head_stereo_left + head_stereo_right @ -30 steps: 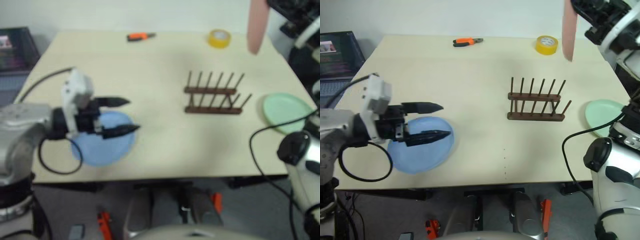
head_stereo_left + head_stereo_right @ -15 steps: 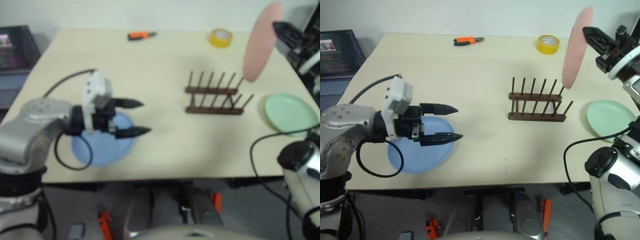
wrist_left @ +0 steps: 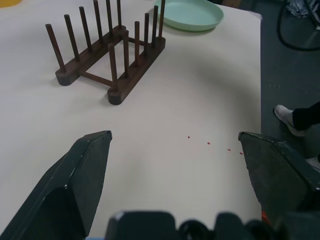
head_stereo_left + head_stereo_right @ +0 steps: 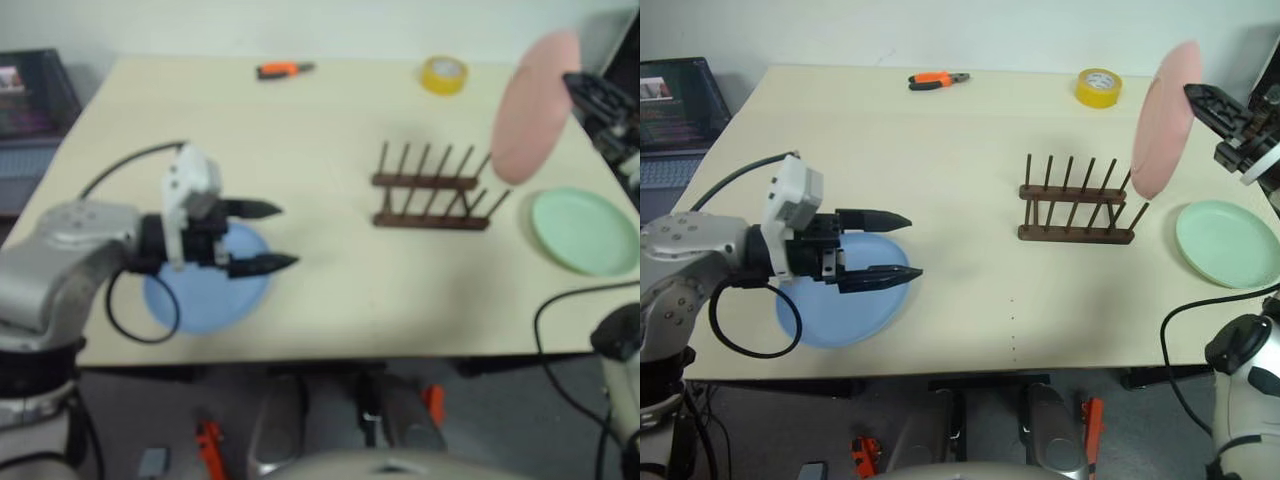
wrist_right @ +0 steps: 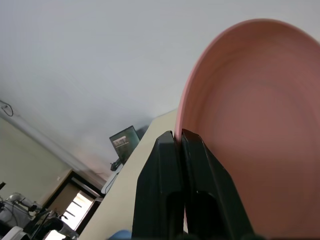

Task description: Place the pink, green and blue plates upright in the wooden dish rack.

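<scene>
Overhead scene on a pale tabletop. The right gripper, at the table's right edge, is clamped on the rim of the pink plate, which it holds on edge in the air, nearly upright and slightly tilted, above and just beyond the right end of the wooden dish rack; in the right wrist view the two black fingers are pressed together over the plate's rim, with the plate's concave face to one side. The rack stands right of the table's centre, with two low rails and rows of thin upright pegs, and its slots hold no plate. The green plate lies flat near the right edge of the table, just right of the rack and apart from it. The blue plate lies flat near the front left of the table. The left gripper hangs above the blue plate's right half with its fingers spread wide and nothing between them, pointing toward the rack; the left wrist view shows both fingers well apart over bare tabletop, with the rack and green plate ahead. Along the far edge lie orange-handled pliers and a roll of yellow tape. A laptop sits beyond the table's left side
</scene>
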`<move>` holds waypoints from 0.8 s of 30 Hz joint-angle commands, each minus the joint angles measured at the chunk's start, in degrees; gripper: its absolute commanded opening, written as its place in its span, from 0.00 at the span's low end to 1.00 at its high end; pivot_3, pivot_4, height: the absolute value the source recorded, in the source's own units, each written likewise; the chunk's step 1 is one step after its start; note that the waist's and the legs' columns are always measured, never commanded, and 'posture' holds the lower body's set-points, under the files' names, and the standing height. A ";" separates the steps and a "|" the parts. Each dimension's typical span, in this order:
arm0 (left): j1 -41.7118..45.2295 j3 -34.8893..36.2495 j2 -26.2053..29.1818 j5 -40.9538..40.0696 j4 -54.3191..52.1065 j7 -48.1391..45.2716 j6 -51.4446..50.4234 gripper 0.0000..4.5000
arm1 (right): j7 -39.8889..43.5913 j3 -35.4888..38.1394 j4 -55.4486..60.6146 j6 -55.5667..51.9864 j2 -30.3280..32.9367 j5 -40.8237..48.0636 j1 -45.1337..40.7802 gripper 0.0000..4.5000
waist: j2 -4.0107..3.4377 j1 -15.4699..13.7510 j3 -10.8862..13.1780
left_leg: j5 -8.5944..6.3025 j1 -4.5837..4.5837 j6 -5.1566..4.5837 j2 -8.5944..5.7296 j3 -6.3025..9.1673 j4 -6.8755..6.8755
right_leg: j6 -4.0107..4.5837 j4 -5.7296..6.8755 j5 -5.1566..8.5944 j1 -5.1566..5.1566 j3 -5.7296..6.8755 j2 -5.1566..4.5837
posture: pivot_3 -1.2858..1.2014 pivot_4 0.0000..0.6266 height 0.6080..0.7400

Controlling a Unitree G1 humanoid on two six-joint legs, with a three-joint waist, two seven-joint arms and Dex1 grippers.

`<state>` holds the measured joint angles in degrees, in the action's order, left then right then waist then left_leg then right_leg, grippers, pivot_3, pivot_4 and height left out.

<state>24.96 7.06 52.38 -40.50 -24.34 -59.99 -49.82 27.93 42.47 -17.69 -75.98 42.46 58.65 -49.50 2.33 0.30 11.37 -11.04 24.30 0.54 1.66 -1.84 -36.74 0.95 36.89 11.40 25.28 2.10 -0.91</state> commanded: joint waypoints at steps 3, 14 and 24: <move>0.66 1.31 0.83 -1.15 -1.27 0.87 0.25 0.99 | 6.43 0.53 -2.56 2.95 2.67 1.37 1.87 0.00 | 0.00 -0.05 0.00 | 0.00 0.00 0.00 -0.01 -0.01 0.00 | -0.02 0.00 -0.01 -0.01 0.01 0.00 | 0.52 0.24 1.00; 0.14 1.51 1.09 -1.31 -1.60 1.57 -0.02 0.99 | 10.71 -1.18 -3.37 3.80 4.31 3.16 1.89 0.00 | -0.02 -0.01 0.02 | 0.00 0.00 0.00 -0.01 0.00 -0.01 | -0.01 -0.01 -0.01 0.00 -0.01 0.00 | 0.52 0.24 1.00; -0.29 1.82 1.35 -1.59 -1.79 2.01 -0.08 0.99 | 13.84 -4.55 -5.87 5.62 4.32 1.66 4.88 0.00 | -0.03 -0.03 0.02 | 0.00 0.01 0.00 0.00 0.00 -0.02 | -0.01 -0.02 -0.01 0.00 0.01 0.00 | 0.52 0.24 1.00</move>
<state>24.34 7.06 52.75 -40.59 -24.37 -58.07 -49.95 40.16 37.39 -23.56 -71.72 45.44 60.05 -44.17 2.30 0.28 11.38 -11.04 24.31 0.54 1.65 -1.84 -36.76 0.93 36.88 11.39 25.28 2.10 -0.91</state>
